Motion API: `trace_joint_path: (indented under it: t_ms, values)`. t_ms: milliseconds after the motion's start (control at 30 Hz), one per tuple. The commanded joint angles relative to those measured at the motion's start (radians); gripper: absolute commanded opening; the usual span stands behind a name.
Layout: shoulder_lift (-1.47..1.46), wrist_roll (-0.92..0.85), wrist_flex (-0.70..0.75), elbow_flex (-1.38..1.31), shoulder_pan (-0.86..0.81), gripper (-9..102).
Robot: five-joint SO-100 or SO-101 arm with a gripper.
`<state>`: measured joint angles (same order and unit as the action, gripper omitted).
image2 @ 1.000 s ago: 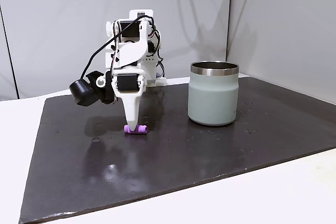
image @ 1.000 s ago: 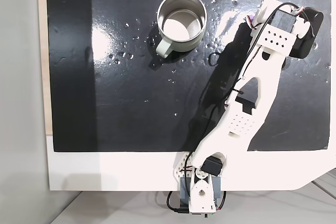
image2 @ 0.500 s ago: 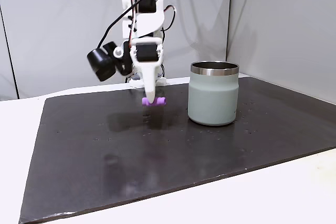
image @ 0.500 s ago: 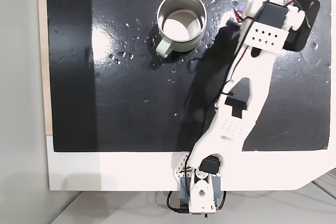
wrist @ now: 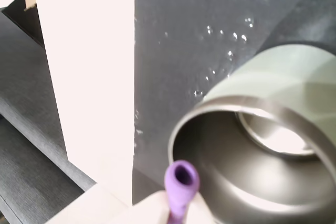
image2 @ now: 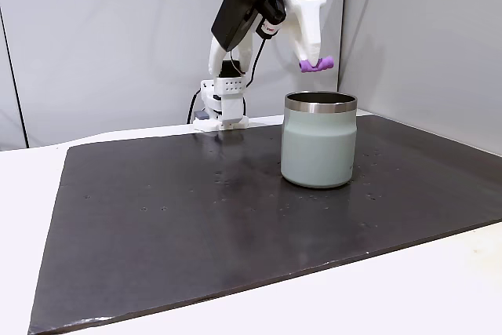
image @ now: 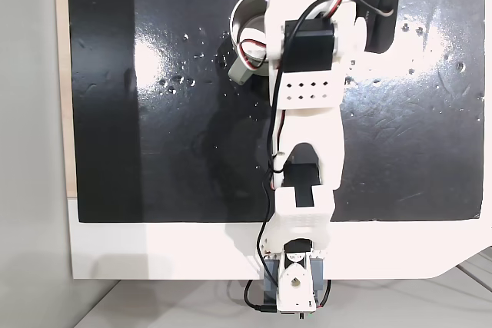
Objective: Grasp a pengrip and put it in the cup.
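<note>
In a fixed view from the side, my gripper (image2: 314, 59) hangs just above the rim of the cup (image2: 318, 143), shut on the light-purple pengrip (image2: 316, 65), which lies crosswise at the fingertips. The wrist view looks down the pengrip (wrist: 180, 182) into the open mouth of the metal cup (wrist: 218, 150), with the grip's hollow end over the near rim. In a fixed view from above, my white arm (image: 307, 74) covers the right part of the cup (image: 244, 24); its whitish handle (image: 240, 69) sticks out at the lower left.
A black mat (image2: 196, 225) covers most of the white table (image2: 408, 288). The arm's base (image2: 222, 107) stands at the mat's far edge. Grey wall panels rise close behind and to the right of the cup. The mat is bare to the left of the cup.
The gripper lifted the pengrip off the mat, rose just above cup height and swung over to the cup; it now holds the grip over the cup's rim.
</note>
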<state>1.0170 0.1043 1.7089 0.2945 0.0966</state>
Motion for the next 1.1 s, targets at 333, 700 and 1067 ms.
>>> trace_joint_path:
  t_ms: [333, 700, 1067]
  values:
    - [0.087, 0.038, 0.078, -0.021, 0.0, 10]
    - [0.117, 0.038, 0.115, -0.02, -0.025, 28]
    - [0.152, 0.037, 0.117, 0.026, -0.032, 27]
